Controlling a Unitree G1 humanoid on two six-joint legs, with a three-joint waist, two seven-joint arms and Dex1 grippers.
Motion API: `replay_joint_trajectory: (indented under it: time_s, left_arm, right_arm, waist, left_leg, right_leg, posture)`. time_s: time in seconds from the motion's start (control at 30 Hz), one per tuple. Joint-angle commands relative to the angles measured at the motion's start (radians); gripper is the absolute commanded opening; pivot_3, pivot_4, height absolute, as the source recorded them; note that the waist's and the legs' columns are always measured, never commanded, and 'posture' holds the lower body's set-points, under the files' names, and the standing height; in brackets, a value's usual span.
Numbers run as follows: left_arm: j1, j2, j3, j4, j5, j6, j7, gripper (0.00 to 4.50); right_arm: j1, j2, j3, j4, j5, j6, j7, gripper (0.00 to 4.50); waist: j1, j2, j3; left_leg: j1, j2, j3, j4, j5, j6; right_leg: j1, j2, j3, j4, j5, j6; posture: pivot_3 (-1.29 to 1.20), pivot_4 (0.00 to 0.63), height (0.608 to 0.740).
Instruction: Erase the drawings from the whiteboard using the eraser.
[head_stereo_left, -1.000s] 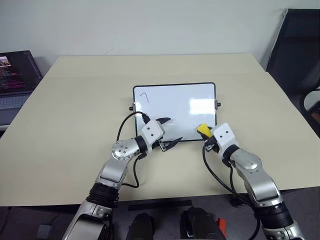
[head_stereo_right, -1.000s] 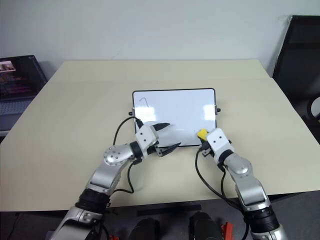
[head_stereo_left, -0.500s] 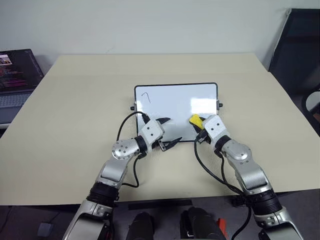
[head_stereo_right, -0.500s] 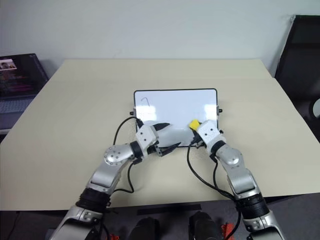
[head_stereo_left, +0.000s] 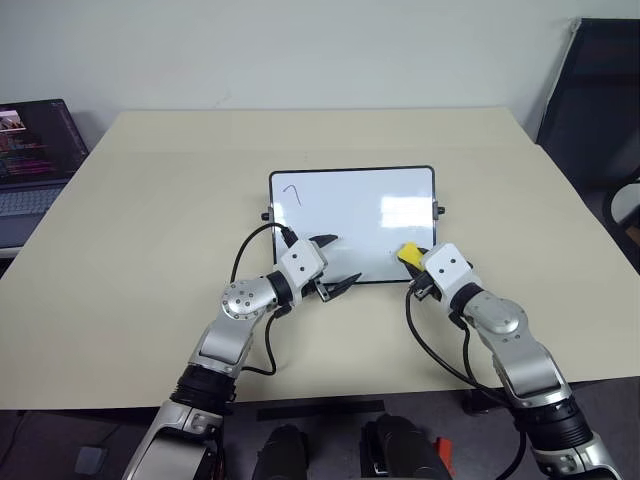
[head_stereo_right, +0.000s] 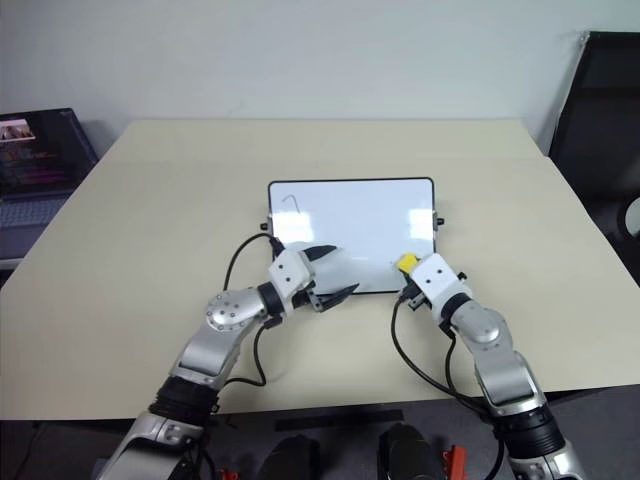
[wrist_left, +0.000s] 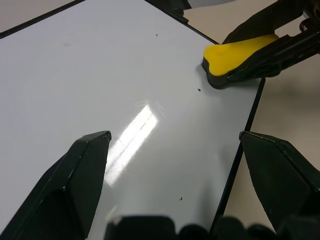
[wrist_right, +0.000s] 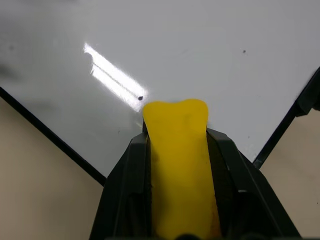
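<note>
A: Layout? 
B: Beige surface (head_stereo_left: 150, 200); whiteboard (head_stereo_left: 350, 205) lies flat mid-surface. One drawing (head_stereo_left: 291, 193) sits at its far left corner. 
A: Claws? 
B: My left claw (head_stereo_left: 333, 265) gapes empty over the near edge. My right claw (head_stereo_left: 413, 262) clamps the eraser (head_stereo_left: 407, 253) at the near right corner.
</note>
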Motion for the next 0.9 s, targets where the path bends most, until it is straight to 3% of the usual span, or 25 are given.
replay_joint_trajectory:
  time_s: [0.03,0.53,0.9]
  left_arm:
    - [-0.013,0.002,0.011,-0.027,-0.011,-0.014,0.001,4.5]
    - [-0.017,0.006,0.018,-0.023,-0.012,-0.019,0.004,4.5]
    - [0.017,0.02,0.025,-0.065,-0.012,-0.006,0.021,4.5]
  right_arm:
    - [0.008,-0.006,-0.032,-0.029,0.006,0.019,-0.004,1.16]
    - [-0.162,0.138,0.063,0.118,-0.011,-0.087,-0.035,1.16]
    - [-0.092,0.008,0.055,0.129,-0.06,-0.046,0.007,1.16]
  waist:
    - [0.0,0.0,0.0]
    - [-0.002,0.0,0.0]
    - [0.001,0.0,0.0]
  left_leg:
    - [0.0,0.0,0.0,0.0,0.0,0.0]
    - [-0.001,0.001,0.0,-0.001,0.0,0.0]
    - [0.0,0.0,0.0,0.0,0.0,0.0]
  right_leg:
    - [0.0,0.0,0.0,0.0,0.0,0.0]
    - [-0.001,0.002,0.0,0.0,0.0,0.0]
    - [0.0,0.0,0.0,0.0,0.0,0.0]
  posture:
    - [0.0,0.15,0.74]
    - [0.0,0.15,0.74]
    - [0.0,0.15,0.74]
